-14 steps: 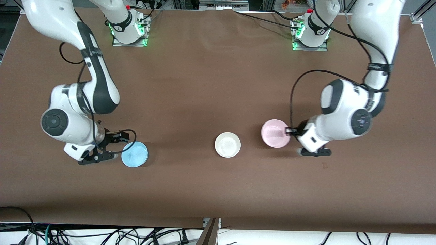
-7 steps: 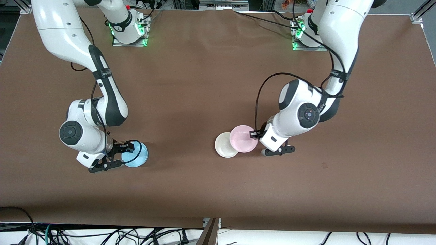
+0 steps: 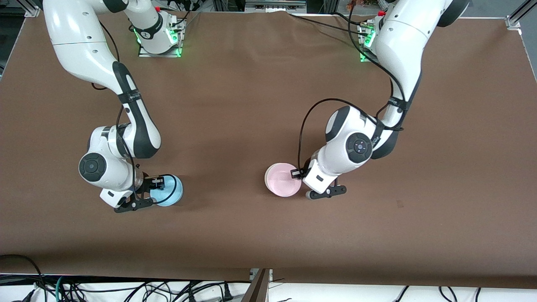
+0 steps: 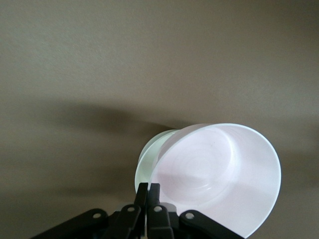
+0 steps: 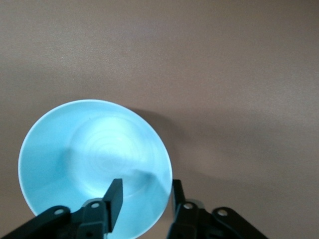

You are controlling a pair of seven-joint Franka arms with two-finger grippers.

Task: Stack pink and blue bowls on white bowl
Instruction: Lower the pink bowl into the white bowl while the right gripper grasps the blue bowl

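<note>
My left gripper (image 3: 298, 173) is shut on the rim of the pale pink bowl (image 3: 284, 181) and holds it tilted over the white bowl (image 3: 267, 178). Only a sliver of the white bowl's rim shows past the pink one. In the left wrist view the left gripper (image 4: 148, 186) pinches the pink bowl (image 4: 219, 169), with the white bowl (image 4: 148, 158) just under it. The light blue bowl (image 3: 171, 191) sits on the table toward the right arm's end. My right gripper (image 3: 157, 183) is open and straddles the rim of the blue bowl (image 5: 89, 154). In the right wrist view the right gripper (image 5: 145, 185) has one finger inside the bowl and one outside.
The brown table (image 3: 260, 105) holds only the three bowls. The arms' bases (image 3: 159, 35) stand at its back edge. Cables (image 3: 126, 289) hang below the edge nearest the front camera.
My left arm has carried the pink bowl sideways from beside the white bowl to over it. My right gripper has moved in onto the blue bowl's rim. The blue bowl has stayed put.
</note>
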